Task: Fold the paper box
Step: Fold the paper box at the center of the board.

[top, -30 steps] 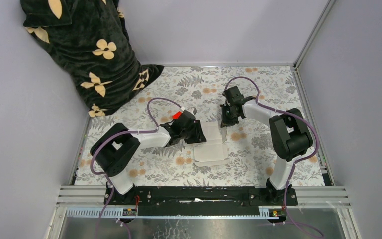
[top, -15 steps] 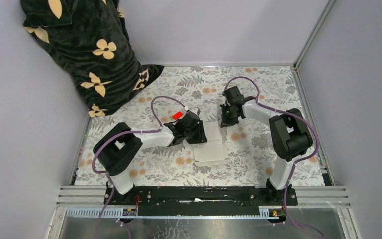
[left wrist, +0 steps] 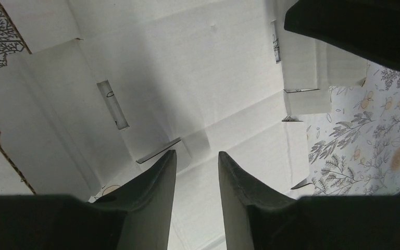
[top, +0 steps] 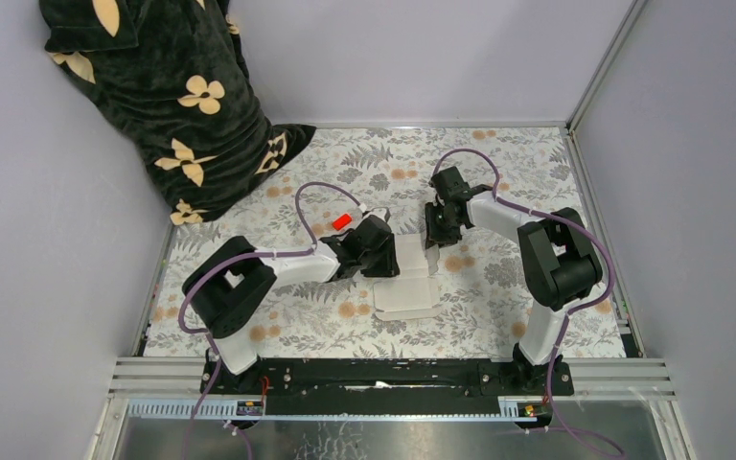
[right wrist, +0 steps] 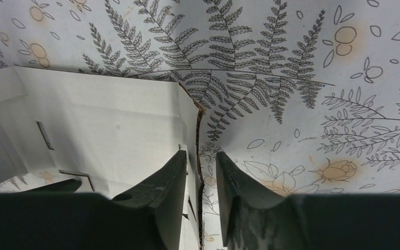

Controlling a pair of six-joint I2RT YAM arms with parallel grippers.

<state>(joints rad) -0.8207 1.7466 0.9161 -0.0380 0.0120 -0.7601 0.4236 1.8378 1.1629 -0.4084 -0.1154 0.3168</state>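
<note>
The paper box (top: 408,287) is a flat white die-cut sheet with slots and flaps, lying mid-table on the patterned cloth. My left gripper (top: 388,257) hovers low over its left part. In the left wrist view the sheet (left wrist: 187,78) fills the frame and the left gripper (left wrist: 197,153) is open, with nothing between its fingers. My right gripper (top: 435,236) sits at the sheet's far right edge. In the right wrist view that edge of the box (right wrist: 109,130) runs up between the slightly parted fingers of the right gripper (right wrist: 201,153), close to the left finger and clear of the right one.
A dark blanket with cream flowers (top: 172,105) is heaped in the back left corner. A small red rectangle (top: 341,221) sits by the left wrist. Grey walls close in the table on three sides. The right gripper's body (left wrist: 354,26) shows at the top right of the left wrist view.
The left arm has turned a little over the sheet. The right gripper's jaws have parted from the sheet's edge.
</note>
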